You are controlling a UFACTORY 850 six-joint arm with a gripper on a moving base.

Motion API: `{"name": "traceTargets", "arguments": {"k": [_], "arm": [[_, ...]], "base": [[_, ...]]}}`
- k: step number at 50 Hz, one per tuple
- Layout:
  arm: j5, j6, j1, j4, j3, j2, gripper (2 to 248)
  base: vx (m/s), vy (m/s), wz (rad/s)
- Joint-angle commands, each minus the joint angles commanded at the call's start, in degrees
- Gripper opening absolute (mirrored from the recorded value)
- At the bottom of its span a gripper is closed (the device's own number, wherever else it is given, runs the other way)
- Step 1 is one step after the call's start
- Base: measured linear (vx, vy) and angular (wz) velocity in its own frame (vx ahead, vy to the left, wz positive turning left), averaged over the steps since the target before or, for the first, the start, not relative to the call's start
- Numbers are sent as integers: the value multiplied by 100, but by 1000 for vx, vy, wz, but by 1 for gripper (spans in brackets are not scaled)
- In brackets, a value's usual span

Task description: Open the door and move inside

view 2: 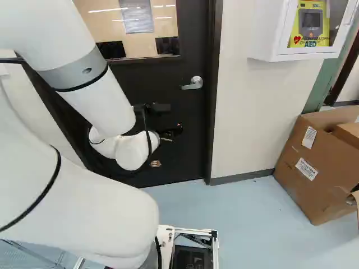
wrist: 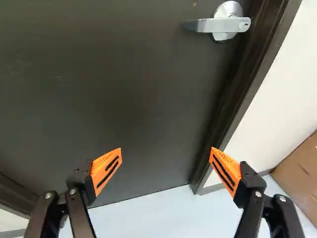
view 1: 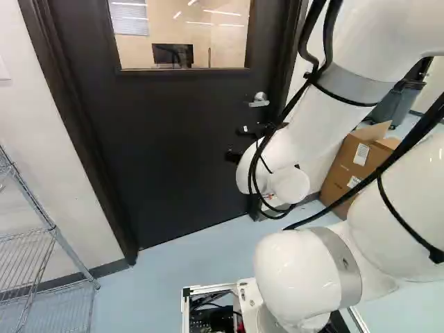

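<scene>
Low before the dark door [view 2: 188, 117], my gripper [view 2: 171, 133] shows in the right base view, below the silver lever handle [view 2: 193, 83]. In the wrist view the gripper [wrist: 166, 153] stands open, its orange-padded fingers wide apart with nothing between them. The same handle [wrist: 218, 25] is beyond the fingertips, nearer the finger on the door-frame side, and neither finger touches it. The door [view 1: 166, 146] appears closed in its frame, with a window in its upper part. In the left base view the handle [view 1: 259, 102] shows just above the wrist.
A wire shelf [view 1: 52, 232] stands by the wall left of the door. To the door's right are the dark frame [view 2: 213, 112], a pale wall [view 2: 241, 112], a white defibrillator cabinet [view 2: 266, 33] and cardboard boxes [view 2: 305, 159] on the pale blue floor [view 2: 252, 224].
</scene>
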State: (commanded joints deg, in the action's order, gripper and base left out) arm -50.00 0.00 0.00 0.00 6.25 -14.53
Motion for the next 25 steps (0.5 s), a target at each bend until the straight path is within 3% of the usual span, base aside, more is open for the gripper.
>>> {"name": "traceTargets", "arguments": {"k": [25], "arm": [[0, 0, -58, 0, 333, 238, 247]], "base": [[0, 0, 0]]}}
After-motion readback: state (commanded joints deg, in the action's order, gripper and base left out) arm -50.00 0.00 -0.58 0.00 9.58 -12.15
